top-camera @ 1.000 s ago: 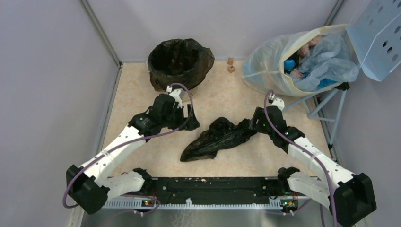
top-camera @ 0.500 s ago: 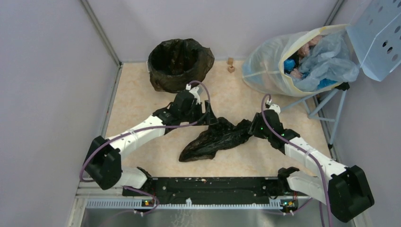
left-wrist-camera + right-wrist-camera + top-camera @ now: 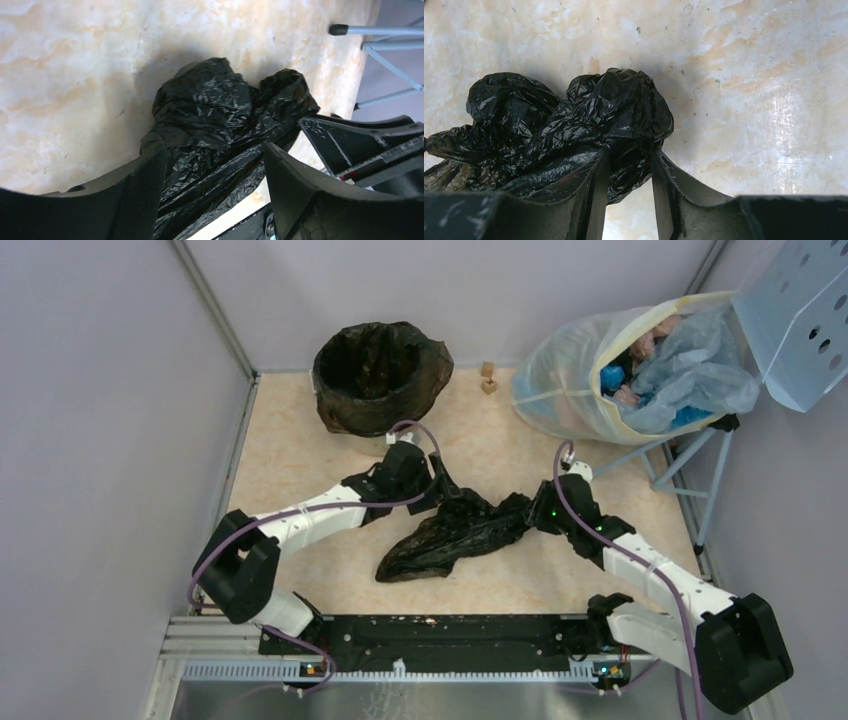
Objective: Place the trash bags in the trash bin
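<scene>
A crumpled glossy black trash bag point(image 3: 450, 532) lies on the beige floor between my two arms. The trash bin point(image 3: 380, 375), its rim wrapped in a black liner, stands at the back left, apart from both grippers. My left gripper point(image 3: 447, 495) is at the bag's upper left end. In the left wrist view it point(image 3: 214, 150) is open, with its jaws wide on either side of the bag point(image 3: 210, 110). My right gripper point(image 3: 522, 512) is at the bag's right end. In the right wrist view it point(image 3: 630, 152) is partly open around a fold of the bag point(image 3: 574, 115).
A large translucent sack point(image 3: 620, 370) full of rubbish leans at the back right, under a perforated light-blue panel point(image 3: 800, 310) on metal legs point(image 3: 680, 460). Two small wooden blocks point(image 3: 488, 378) sit near the back wall. Grey walls enclose the floor on the left and at the back.
The left arm swung right from near the bin and came down over the bag's left end. The right gripper's jaws narrowed onto the bag's right end, and the left jaws narrowed slightly.
</scene>
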